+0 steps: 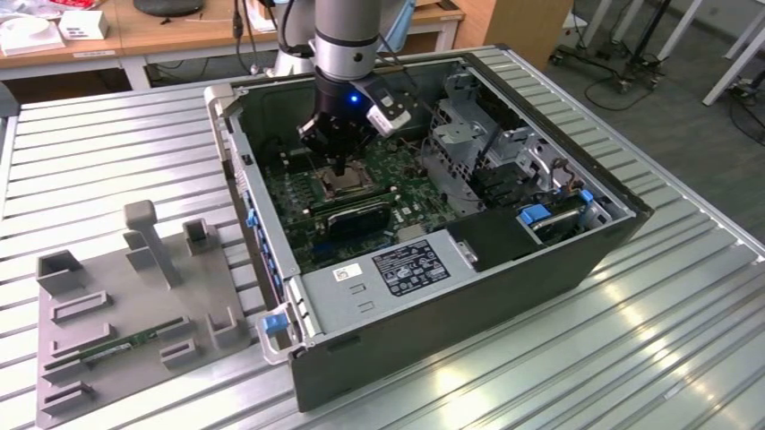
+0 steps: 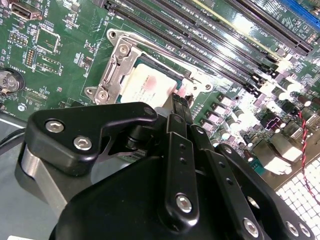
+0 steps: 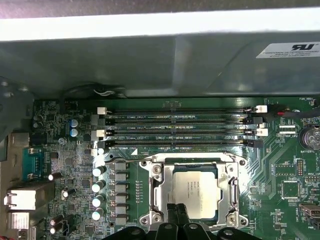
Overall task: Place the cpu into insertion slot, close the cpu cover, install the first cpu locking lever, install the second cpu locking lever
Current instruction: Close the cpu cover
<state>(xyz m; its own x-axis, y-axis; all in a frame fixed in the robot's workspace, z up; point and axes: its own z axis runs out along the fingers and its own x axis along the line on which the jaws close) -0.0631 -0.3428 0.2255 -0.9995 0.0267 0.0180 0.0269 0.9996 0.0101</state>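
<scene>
1 cpu (image 3: 194, 192) framed by cpu cover (image 3: 161, 190); jaws pressed together, tips over cpu edge.

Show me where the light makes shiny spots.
In the exterior view, glare streaks the ribbed metal table; in the second wrist view, it whitens the memory slots and the cpu; in the first wrist view, the case edge is washed out white.

We're counting one cpu (image 3: 194, 192) showing, four long memory slots (image 3: 177, 121) running side by side, one open computer case (image 1: 478, 305) sitting there, and one grey tray (image 1: 120, 296) carrying one memory stick (image 1: 120, 345).
</scene>
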